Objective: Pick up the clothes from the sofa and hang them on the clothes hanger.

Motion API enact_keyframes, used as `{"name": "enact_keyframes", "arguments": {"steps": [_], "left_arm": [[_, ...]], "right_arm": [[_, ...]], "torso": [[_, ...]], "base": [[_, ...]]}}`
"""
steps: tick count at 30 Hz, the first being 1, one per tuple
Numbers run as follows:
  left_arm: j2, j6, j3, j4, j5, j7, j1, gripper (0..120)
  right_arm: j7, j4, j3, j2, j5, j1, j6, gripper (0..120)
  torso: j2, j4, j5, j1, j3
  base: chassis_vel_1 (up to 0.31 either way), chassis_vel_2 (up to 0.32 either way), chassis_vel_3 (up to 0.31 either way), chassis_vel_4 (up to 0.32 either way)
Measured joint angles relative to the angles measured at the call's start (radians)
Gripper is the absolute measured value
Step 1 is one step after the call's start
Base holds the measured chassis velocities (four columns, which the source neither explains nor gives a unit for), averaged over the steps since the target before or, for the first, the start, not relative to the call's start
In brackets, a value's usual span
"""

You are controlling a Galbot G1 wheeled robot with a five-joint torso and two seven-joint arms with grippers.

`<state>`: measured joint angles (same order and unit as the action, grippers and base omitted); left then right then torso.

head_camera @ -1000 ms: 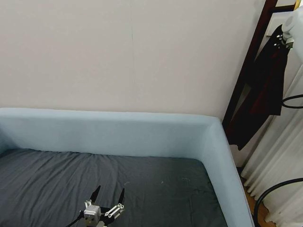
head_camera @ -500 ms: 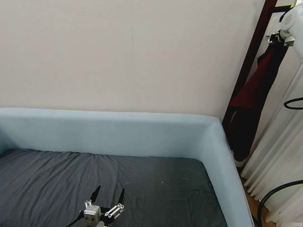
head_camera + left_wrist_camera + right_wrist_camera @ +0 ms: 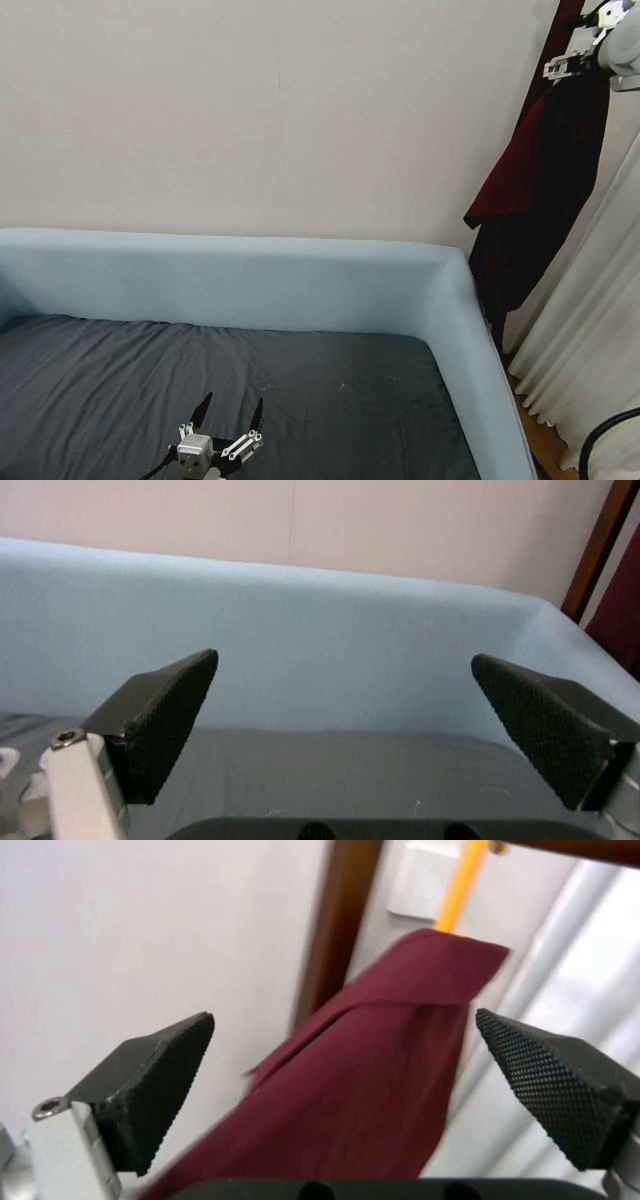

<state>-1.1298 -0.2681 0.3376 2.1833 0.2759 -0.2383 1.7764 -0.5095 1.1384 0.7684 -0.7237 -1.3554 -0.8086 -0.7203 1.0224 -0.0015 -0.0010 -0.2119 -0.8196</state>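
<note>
Dark red is the colour of the clothes (image 3: 530,190). They hang high up on our right, past the end of the sofa (image 3: 250,275), against the brown wooden clothes hanger (image 3: 340,915). Their top sits just under an orange bar (image 3: 462,877) and the rest drops straight down. So we think the hanger is carrying their weight, though we cannot see what the top is caught on. Our right hand (image 3: 342,1024) is up there near the top of the clothes. Its two fingers are spread wide and it grips nothing. We think it is open like this so the clothes can hang by themselves. Our left hand (image 3: 233,405) hovers low over the grey seat (image 3: 330,375) of the sofa. Its fingers are spread too and it holds nothing. Down there it is well apart from the clothes and out of the way of the other arm. The clothes are off the sofa and up by the hanger, so we judge the job is nearly done. A white curtain (image 3: 590,330) hangs just beside the clothes. The cloth is soft and loose, so we think a bump from our hand could make it slide off.
</note>
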Motion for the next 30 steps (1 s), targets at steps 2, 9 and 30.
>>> {"name": "enact_keyframes", "arguments": {"steps": [2, 9, 30], "left_arm": [[0.0, 0.0, 0.0, 0.0, 0.0, 0.0, 0.0, 100], [0.0, 0.0, 0.0, 0.0, 0.0, 0.0, 0.0, 100], [0.0, 0.0, 0.0, 0.0, 0.0, 0.0, 0.0, 100]], "right_arm": [[0.0, 0.075, -0.017, 0.029, -0.013, 0.018, 0.015, 100], [0.03, 0.456, -0.202, 0.155, -0.091, 0.202, 0.158, 100], [0.089, 0.869, -0.778, 0.148, 0.222, 1.339, 0.396, 100]], "torso": [[0.0, -0.0003, 0.0007, 0.0, 0.0], [0.0, 0.0004, -0.0001, 0.0, 0.0], [0.0, 0.0001, 0.0003, 0.0, 0.0]], "base": [[0.0, 0.0, 0.0, 0.0], [0.0, 0.0, 0.0, 0.0], [0.0, 0.0, 0.0, 0.0]]}}
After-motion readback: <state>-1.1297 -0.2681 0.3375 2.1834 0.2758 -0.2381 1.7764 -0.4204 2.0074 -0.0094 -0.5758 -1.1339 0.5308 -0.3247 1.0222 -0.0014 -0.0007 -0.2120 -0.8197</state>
